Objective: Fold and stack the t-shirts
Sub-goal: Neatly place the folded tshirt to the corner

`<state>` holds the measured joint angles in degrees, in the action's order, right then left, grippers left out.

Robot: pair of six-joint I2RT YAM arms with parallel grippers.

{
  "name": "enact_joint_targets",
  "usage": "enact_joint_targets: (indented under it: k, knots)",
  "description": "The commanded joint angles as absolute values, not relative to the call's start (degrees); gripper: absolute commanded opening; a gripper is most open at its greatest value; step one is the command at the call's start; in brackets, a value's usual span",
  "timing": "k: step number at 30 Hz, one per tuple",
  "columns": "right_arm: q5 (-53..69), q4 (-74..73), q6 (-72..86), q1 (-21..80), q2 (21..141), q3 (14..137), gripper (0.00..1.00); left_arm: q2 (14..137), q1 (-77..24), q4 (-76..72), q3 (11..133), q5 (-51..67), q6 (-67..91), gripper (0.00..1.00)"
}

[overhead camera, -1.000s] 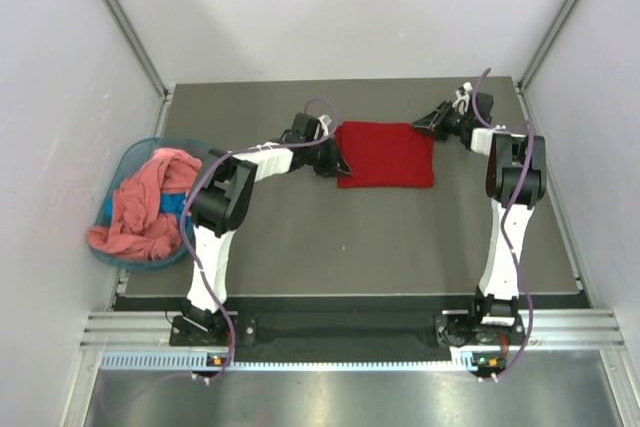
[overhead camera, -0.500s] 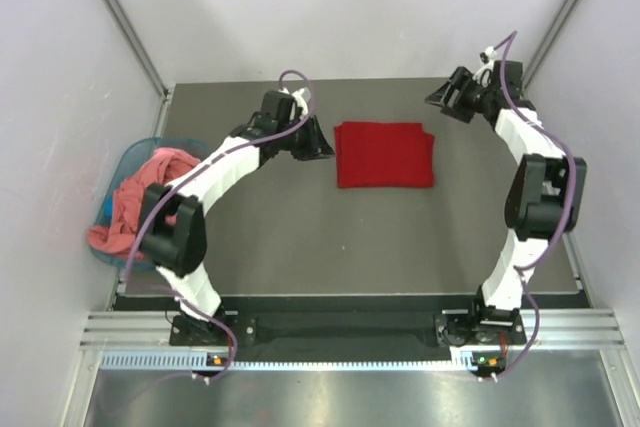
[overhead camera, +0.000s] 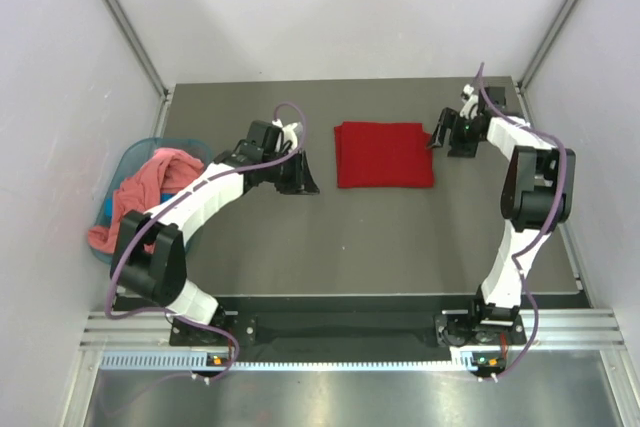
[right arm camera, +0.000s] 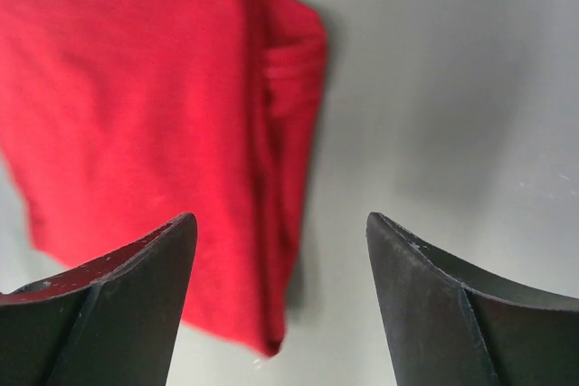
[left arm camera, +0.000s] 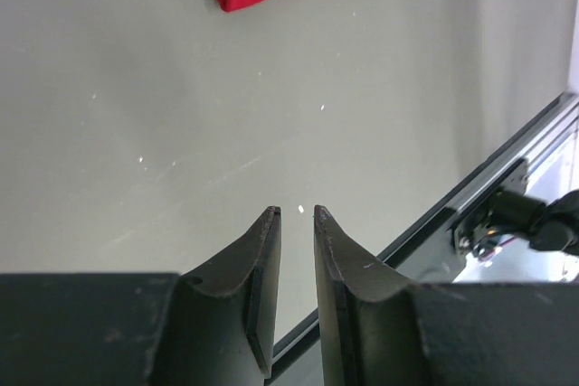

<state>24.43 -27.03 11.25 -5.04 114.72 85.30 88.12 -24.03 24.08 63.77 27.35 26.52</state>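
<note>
A dark grey table (overhead camera: 300, 247) sits between white walls, seen from above, with two white-and-black robot arms reaching over it from its near edge.

A deep red t-shirt (overhead camera: 385, 154) lies flat on the far half of the table, about midway between the side edges. It is folded into a tidy rectangle. Its right edge shows stacked folds of cloth.

The right claw (overhead camera: 436, 135) is at the far end of that right edge, just beside the shirt. In its wrist view the two dark fingers stand wide apart with nothing between them. The folded edge of the red cloth lies below and ahead of the gap, and the left finger sits over the shirt. I cannot tell whether either finger touches the fabric.

The left claw (overhead camera: 305, 179) is on the opposite side of the shirt, near its left edge, with a strip of bare table between them. Its fingers are only a narrow slit apart and hold nothing. In its wrist view only a corner of the red shirt shows, at the top of the view, with plain tabletop beneath the fingertips.

At the table's left edge a salmon-pink t-shirt (overhead camera: 140, 202) is heaped in a teal basket (overhead camera: 128, 159) and spills over its rim, well apart from both claws.
</note>
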Motion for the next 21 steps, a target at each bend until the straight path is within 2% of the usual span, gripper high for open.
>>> enact_joint_targets:
  k: [1,6,14,21]
  knots:
    - [23.7,-24.4,7.6,-4.5,117.2,88.3,0.76,83.8,-23.6,22.4,62.2,27.4,22.2,0.27]
    - [18.8,-27.9,4.8,-1.3,121.2,91.8,0.76,83.4,-23.6,23.6,61.6,30.3,23.2,0.27]
    - [16.8,-25.6,5.7,-0.4,121.1,88.1,0.75,80.9,-23.6,26.2,64.4,30.5,21.5,0.27]
    - [14.0,-26.2,4.9,-0.4,120.4,88.0,0.68,81.6,-23.1,27.9,66.0,29.2,20.2,0.27]
